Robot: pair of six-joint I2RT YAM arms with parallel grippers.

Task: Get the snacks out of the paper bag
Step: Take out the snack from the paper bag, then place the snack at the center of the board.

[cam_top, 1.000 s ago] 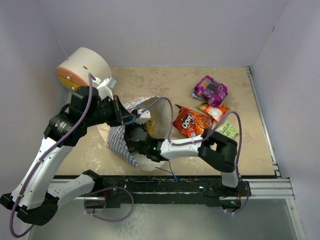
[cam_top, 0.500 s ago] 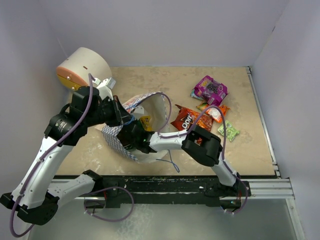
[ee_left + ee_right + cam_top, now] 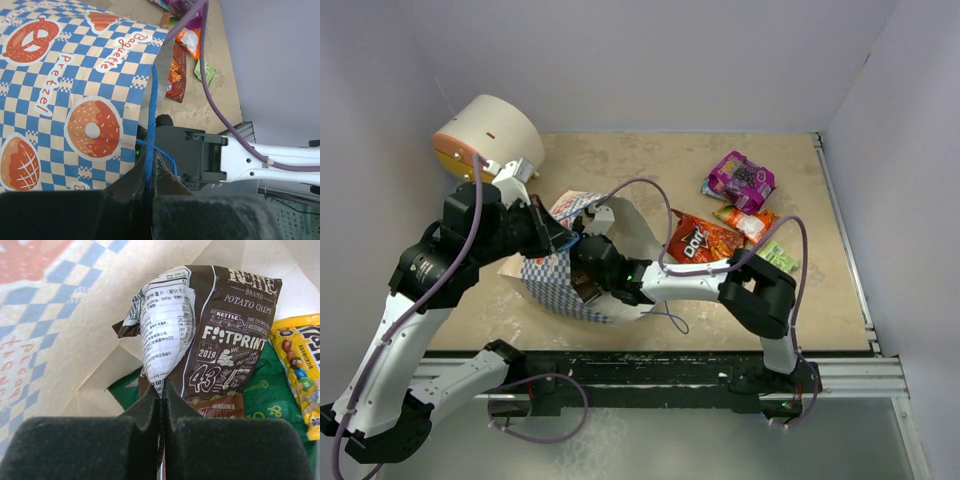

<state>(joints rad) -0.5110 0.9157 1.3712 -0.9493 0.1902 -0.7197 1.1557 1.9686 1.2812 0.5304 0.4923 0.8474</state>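
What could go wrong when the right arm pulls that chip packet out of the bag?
Right gripper pinches only a crumpled edge of the brown chip packet; it may slip free on the pull. Left gripper holds the paper bag just by its thin blue cord, so the bag could swing or drag along with the packet.

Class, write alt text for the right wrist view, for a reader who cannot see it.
The right gripper pinches the edge of a brown potato chip packet inside the paper bag. A yellow packet and a green packet lie beside it.
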